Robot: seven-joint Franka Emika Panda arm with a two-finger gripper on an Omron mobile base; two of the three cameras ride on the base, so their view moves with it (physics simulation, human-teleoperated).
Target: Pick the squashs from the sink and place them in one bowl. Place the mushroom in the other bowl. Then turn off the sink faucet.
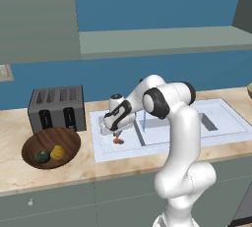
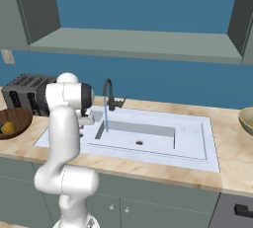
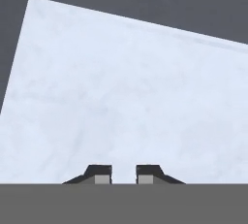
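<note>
Blue wall [image 2: 148, 5] across the top of both base views, with grey-green cabinets [image 1: 37, 17] at the upper left and a grey-green shelf [image 2: 133, 42] beneath. Below that, pale marbled counter [image 1: 64, 169] running the width of the frame, over grey-green cabinet fronts [image 1: 64, 201]. Pale two-basin sink [image 2: 197, 143] at centre, with dark gooseneck faucet [image 2: 109, 94] at its back edge and a thin blue stream [image 2: 105, 118] falling into the basin. Grey toaster [image 1: 56, 108] at centre left of the left base view. Just in front of it, wide brown wooden bowl [image 1: 47, 142] holding the dark green squash [image 1: 42, 156] and the yellow squash [image 1: 58, 152], side by side. Edge of the olive-tan bowl [image 2: 247, 120] at the far right. Gripper [image 1: 117, 135] low over the left basin, fingers open and empty, just above the small reddish-brown mushroom [image 1: 118, 140].
</note>
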